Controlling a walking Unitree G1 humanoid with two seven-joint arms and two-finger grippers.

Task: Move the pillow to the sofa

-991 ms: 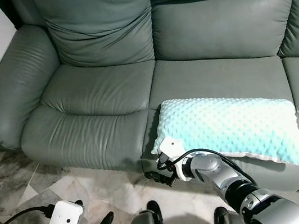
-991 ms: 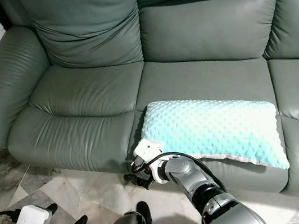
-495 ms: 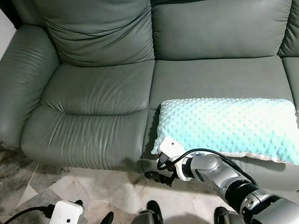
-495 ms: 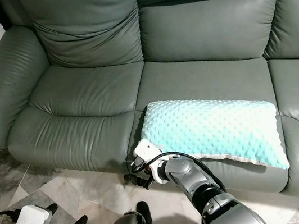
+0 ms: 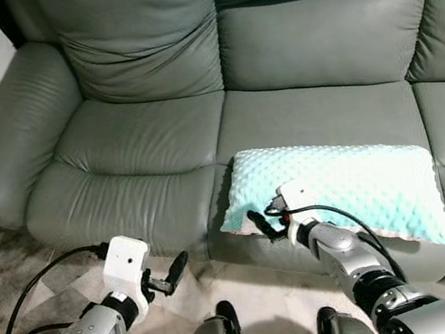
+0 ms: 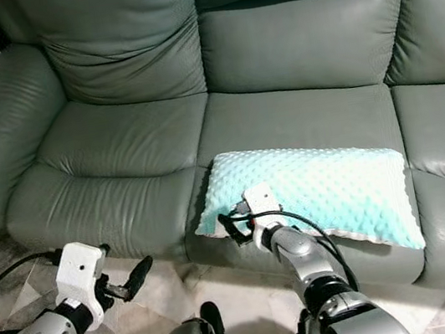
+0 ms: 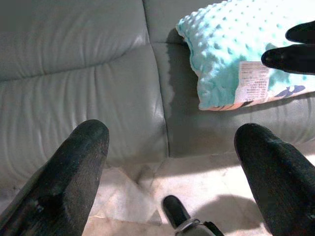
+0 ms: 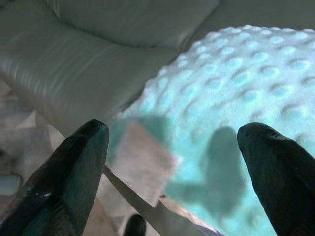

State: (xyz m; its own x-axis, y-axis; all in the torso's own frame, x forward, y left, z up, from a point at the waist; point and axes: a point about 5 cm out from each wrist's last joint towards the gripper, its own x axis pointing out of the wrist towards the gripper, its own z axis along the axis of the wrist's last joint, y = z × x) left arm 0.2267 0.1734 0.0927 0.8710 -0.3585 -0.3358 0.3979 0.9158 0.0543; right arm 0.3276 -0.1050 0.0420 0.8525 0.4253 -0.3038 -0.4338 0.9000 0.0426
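One mint dotted pillow (image 5: 336,191) is laid on the middle seat of the grey-green sofa (image 5: 150,136), its near corner overhanging the front edge. The right gripper (image 5: 258,221) is held just beside that corner, fingers spread wide and empty. The left gripper (image 5: 175,268) is held low before the sofa front above the marble floor (image 5: 18,267), fingers likewise wide

Pillow (image 5: 352,184): mint/aqua w/ raised dot texture, white tag. Sofa (image 5: 150,136): grey-green leather. Floor (image 5: 19,275): grey-brown marbled tile. Both arms silver, black fingers, white wrist blocks.
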